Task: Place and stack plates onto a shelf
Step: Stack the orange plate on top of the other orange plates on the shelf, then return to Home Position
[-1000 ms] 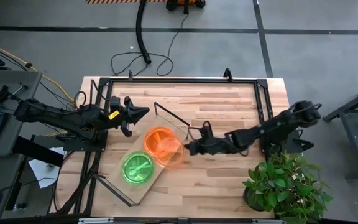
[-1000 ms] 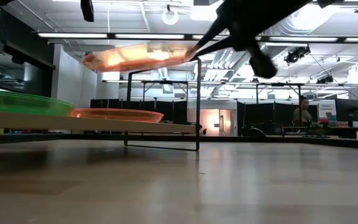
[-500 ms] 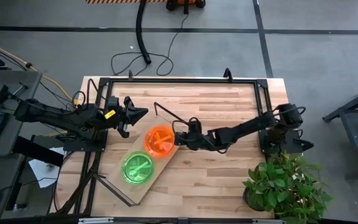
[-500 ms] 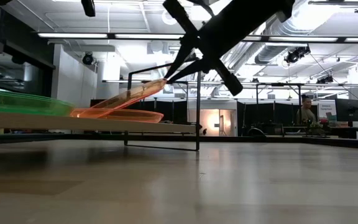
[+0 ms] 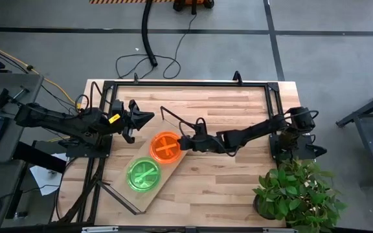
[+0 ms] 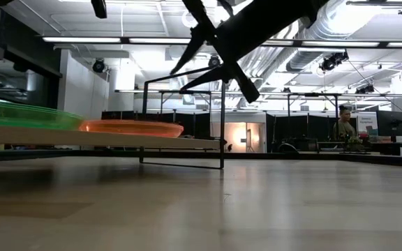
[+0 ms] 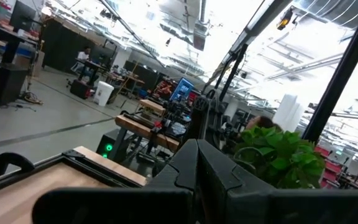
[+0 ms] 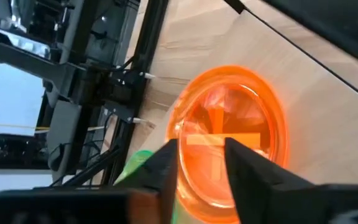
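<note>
The shelf (image 5: 146,197) lies slantwise on the table, and its board (image 6: 82,137) shows raised in the low view. A stack of orange plates (image 5: 166,147) (image 6: 131,127) (image 8: 232,137) rests flat on its far half. Green plates (image 5: 144,173) (image 6: 19,115) sit on its near half. My right gripper (image 5: 184,142) (image 6: 178,36) (image 8: 201,155) is open just right of the orange stack and above it, clear of the plates. My left gripper (image 5: 149,117) waits shut beyond the shelf's far end, off to its left.
A thin black wire frame (image 6: 187,90) stands at the shelf's far end, close under my right gripper. A black tube frame (image 5: 186,83) runs along the table's far edge and sides. A potted plant (image 5: 296,191) fills the near right corner. Bare wood lies right of the shelf.
My right gripper has carried an orange plate leftward to the shelf and lowered it. The plate tipped with its far rim down onto the orange stack. The gripper then opened and let go, and the plate now lies flat on the stack.
</note>
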### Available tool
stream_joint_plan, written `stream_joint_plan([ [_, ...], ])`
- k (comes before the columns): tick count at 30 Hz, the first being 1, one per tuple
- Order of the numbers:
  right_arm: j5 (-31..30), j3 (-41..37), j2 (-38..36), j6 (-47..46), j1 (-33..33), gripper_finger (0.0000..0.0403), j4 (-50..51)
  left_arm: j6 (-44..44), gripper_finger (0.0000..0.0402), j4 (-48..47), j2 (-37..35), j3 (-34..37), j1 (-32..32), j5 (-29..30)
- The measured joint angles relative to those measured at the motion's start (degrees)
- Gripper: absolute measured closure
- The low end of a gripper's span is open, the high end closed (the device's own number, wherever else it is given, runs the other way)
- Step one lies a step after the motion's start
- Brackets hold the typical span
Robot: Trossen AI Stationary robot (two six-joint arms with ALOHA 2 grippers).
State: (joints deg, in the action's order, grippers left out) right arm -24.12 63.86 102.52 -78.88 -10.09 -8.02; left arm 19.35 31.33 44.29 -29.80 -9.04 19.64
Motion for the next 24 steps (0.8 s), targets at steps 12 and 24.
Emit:
stream_joint_plan([
  [12,11.2,0.0,-9.4,16.7,0.3,0.0208,10.1,0.0,0.0401,-0.4,-1.2,0.0,0.0,-1.2],
  [24,7.7,0.0,-24.4,27.0,-0.5,0.0234,21.9,-4.6,0.0401,-0.2,-1.9,0.0,0.0,-10.2],
])
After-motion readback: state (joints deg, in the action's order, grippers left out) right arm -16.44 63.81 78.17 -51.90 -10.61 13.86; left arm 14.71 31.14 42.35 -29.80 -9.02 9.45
